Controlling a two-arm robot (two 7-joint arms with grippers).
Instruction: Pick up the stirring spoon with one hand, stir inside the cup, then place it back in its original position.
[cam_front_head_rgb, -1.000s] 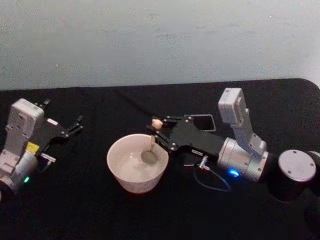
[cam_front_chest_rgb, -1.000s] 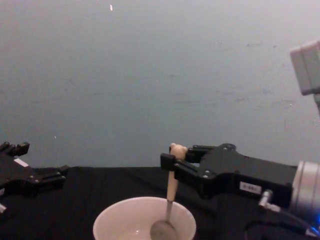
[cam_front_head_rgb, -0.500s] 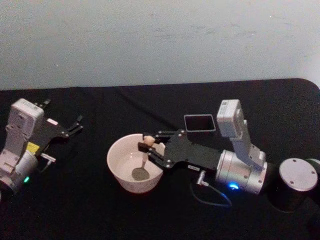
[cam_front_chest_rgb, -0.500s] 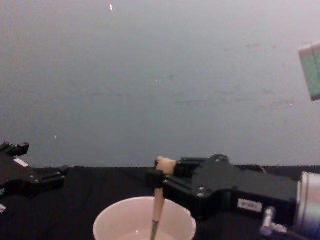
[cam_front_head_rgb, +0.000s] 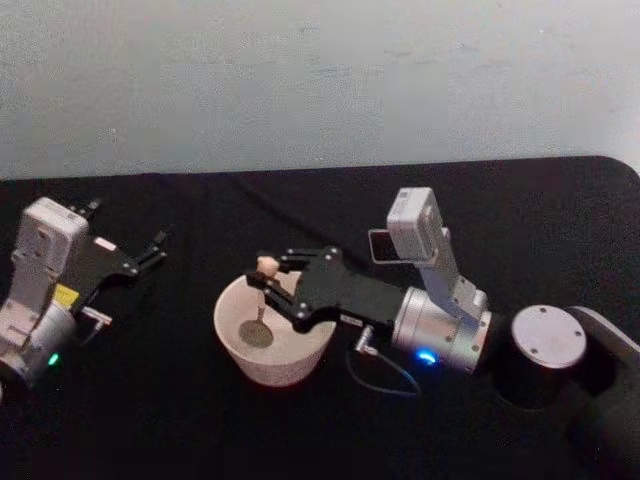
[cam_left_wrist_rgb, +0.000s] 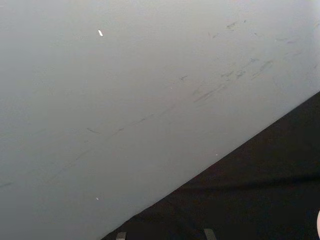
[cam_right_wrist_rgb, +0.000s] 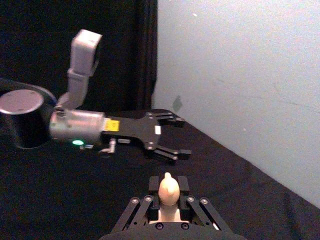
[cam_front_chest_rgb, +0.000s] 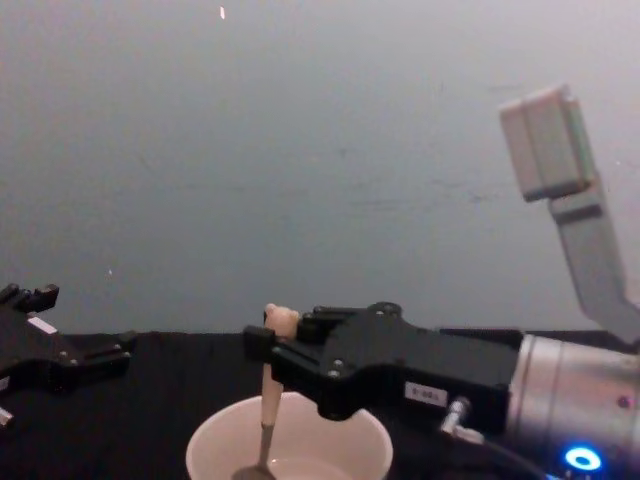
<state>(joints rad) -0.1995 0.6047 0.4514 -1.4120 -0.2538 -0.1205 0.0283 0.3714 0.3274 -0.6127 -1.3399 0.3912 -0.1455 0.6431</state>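
The cream-white cup (cam_front_head_rgb: 277, 366) stands on the black table in front of me. My right gripper (cam_front_head_rgb: 266, 281) reaches over it from the right and is shut on the stirring spoon (cam_front_head_rgb: 257, 333) just below its bear head. The spoon stands nearly upright, its metal bowl down inside the cup toward the left side. In the chest view the beige handle of the spoon (cam_front_chest_rgb: 270, 402) drops from the right gripper (cam_front_chest_rgb: 262, 345) into the cup (cam_front_chest_rgb: 372, 442). The dark square holder (cam_front_head_rgb: 376, 246) sits behind the right arm, partly hidden by its wrist camera. My left gripper (cam_front_head_rgb: 150, 250) rests open at the far left.
The right arm's dark round joint (cam_front_head_rgb: 541, 338) sits low at the right of the table. A grey wall (cam_front_head_rgb: 320, 80) rises behind the table's back edge. The right wrist view shows the bear head (cam_right_wrist_rgb: 167, 189) and, farther off, the left gripper (cam_right_wrist_rgb: 170, 142).
My right gripper has swept left across the cup with the spoon, carrying its bowl from the right side to the left side. The left arm has not moved.
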